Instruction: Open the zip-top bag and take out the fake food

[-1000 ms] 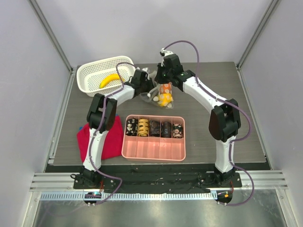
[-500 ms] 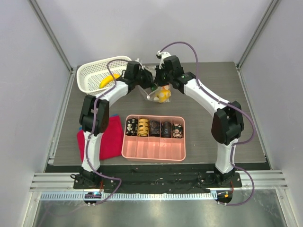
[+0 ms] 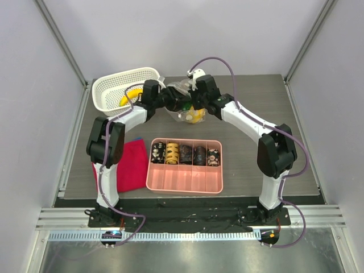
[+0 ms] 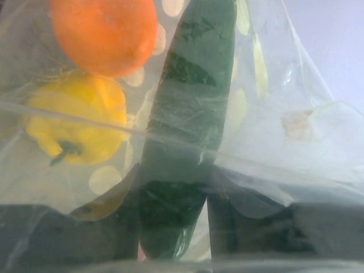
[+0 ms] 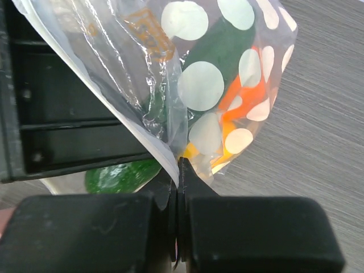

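The zip-top bag, clear with cream spots, hangs between both grippers near the table's back middle. My right gripper is shut on the bag's edge; in the top view it is just right of the left gripper. In the left wrist view the bag covers the lens. Through it the left gripper has its fingers close on either side of the green piece's lower end. An orange piece and a yellow piece lie in the bag. The banana lies in the white basket.
A pink tray with dark patterned cylinders stands in front of the bag. A red cloth lies under the left arm at the front left. The basket stands at the back left.
The left arm has swung left at its elbow and its gripper now points right into the bag. The bag has shifted left and up. The right gripper keeps its hold on the edge.
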